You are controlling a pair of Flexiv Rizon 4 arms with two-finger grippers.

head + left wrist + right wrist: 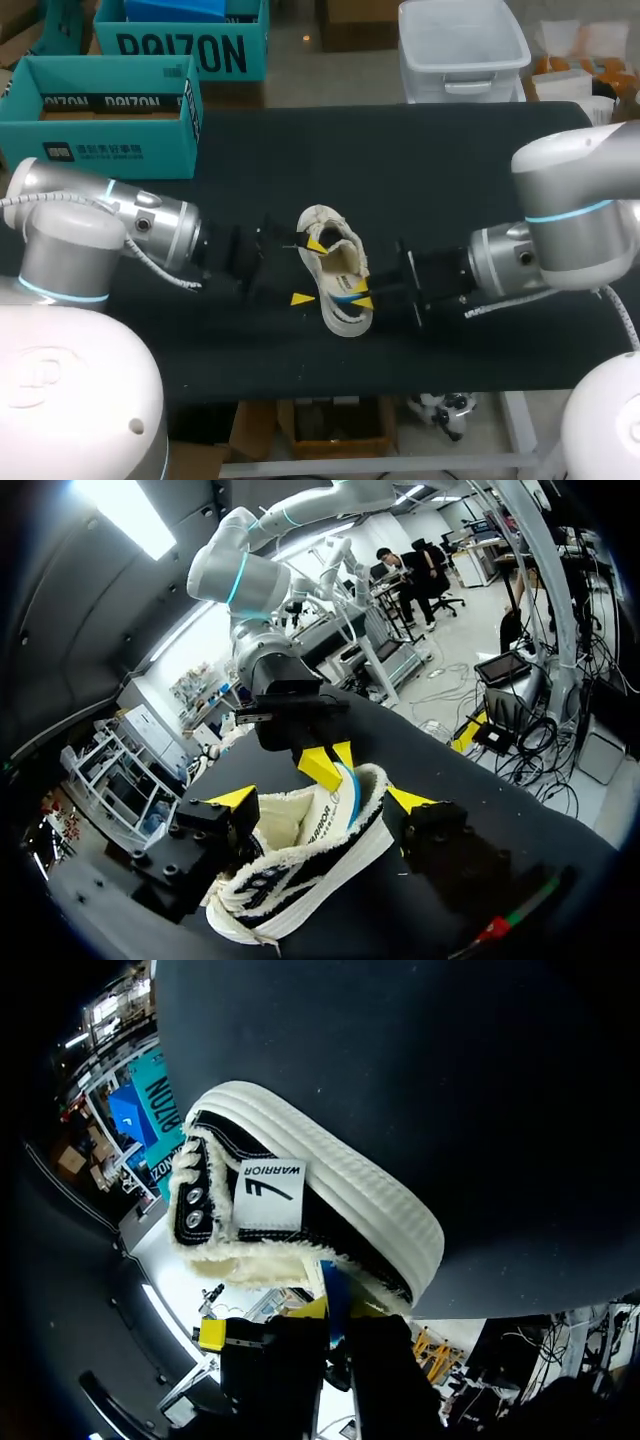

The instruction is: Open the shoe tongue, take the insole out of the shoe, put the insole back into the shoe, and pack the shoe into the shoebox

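Right end effector (335, 1317) looks pinched on insole (336, 1295) edge inside shoe (300, 1222); left end effector (321, 800) spread, straddling it. Step: insole insertion. Next we need to let go and settle the insole in.

Diffuse overhead light falls evenly on the matte black surface (480, 170); shadows beside the white shoe (335, 270) are faint. Left wrist view: a ceiling panel (130, 515) above the shoe glares white. Right wrist view: the surface around the shoe is dim.

Place: robotics lab
Machines: left arm (110, 215) and right arm (570, 215) with blue rings
Bench: black-covered table (450, 150), teal cardboard box (100, 135) on it
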